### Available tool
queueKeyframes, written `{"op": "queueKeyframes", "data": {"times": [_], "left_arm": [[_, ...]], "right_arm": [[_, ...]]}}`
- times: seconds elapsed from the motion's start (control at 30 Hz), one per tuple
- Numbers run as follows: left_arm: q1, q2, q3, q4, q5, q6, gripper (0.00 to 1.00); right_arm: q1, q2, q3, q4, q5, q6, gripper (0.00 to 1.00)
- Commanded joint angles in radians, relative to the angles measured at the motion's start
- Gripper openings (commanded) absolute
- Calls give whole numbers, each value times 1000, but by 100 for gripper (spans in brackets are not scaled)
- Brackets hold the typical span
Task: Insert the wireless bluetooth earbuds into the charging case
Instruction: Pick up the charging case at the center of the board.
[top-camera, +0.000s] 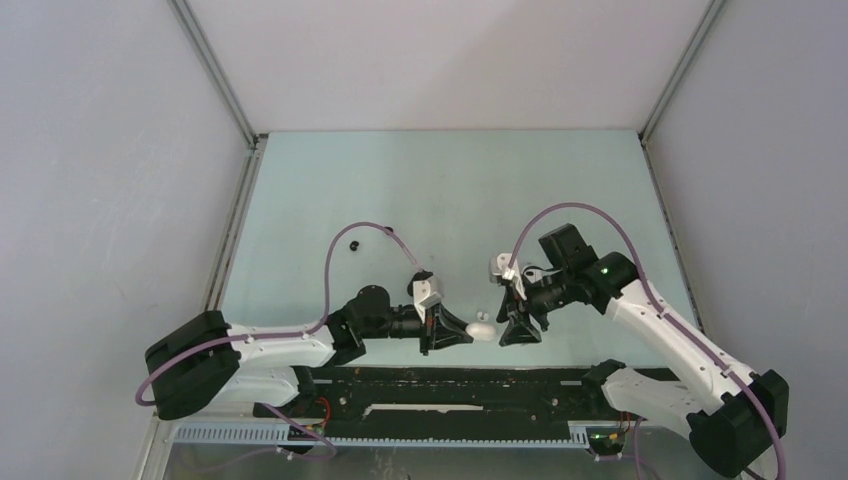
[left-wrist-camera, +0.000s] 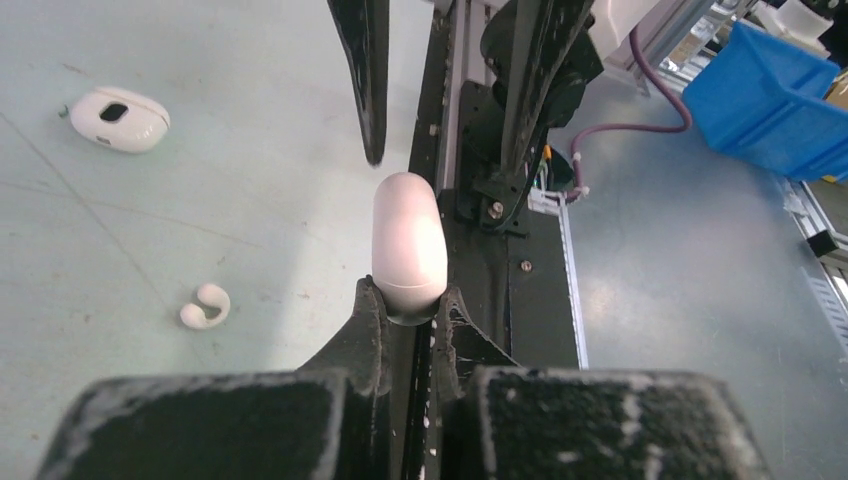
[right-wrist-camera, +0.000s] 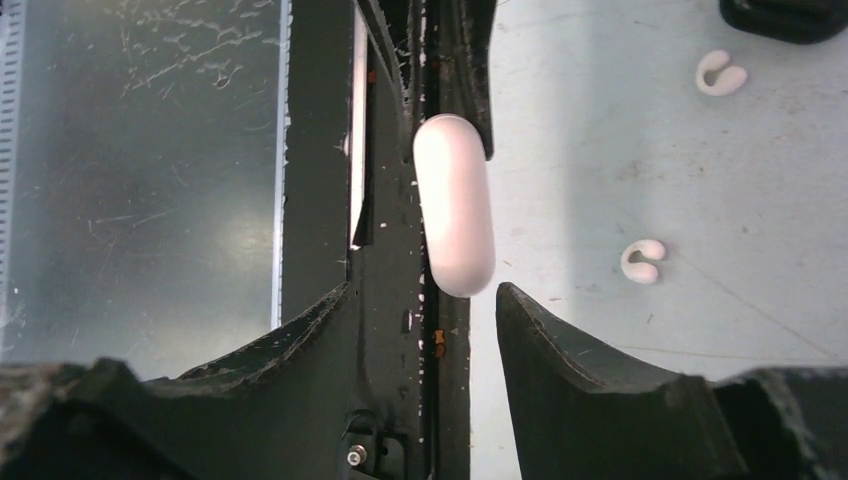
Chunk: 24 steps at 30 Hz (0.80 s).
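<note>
Left gripper (left-wrist-camera: 408, 303) pinching glossy white pill-shaped plastic charging case (left-wrist-camera: 408, 235), lid shut, near front edge of pale green table (right-wrist-camera: 600, 180). Right gripper (right-wrist-camera: 420, 295) spread at case's free end, not clamped. Small white C-shaped plastic earbuds (right-wrist-camera: 642, 260) lie loose on table. Judged: none inserted; opening and loading remain.

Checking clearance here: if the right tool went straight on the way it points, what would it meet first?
The white case clamped in the left tool. It lies straight ahead of the open right tool, its near end seemingly level with the fingertips, though depth is unclear.
</note>
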Motion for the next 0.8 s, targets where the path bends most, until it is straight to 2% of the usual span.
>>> {"op": "queueKeyframes", "data": {"times": [0.0,0.2,0.53,0.6,0.67,0.7,0.77], "left_arm": [[-9,-22,-20,147,-16,33,2],[-15,11,-53,282,-31,11,2],[-35,96,-72,429,-26,-14,2],[-40,111,-70,437,-33,-14,2],[-47,126,-68,440,-57,-13,8],[-50,131,-69,439,-76,-11,18],[-59,142,-76,442,-106,0,29]], "right_arm": [[38,10,-3,51,13,37,55],[54,39,-3,63,20,46,47],[54,48,-3,95,16,79,41],[55,50,2,94,7,78,35],[57,58,20,67,2,60,23],[59,65,36,43,10,45,18],[66,69,68,-14,39,7,11]]}}
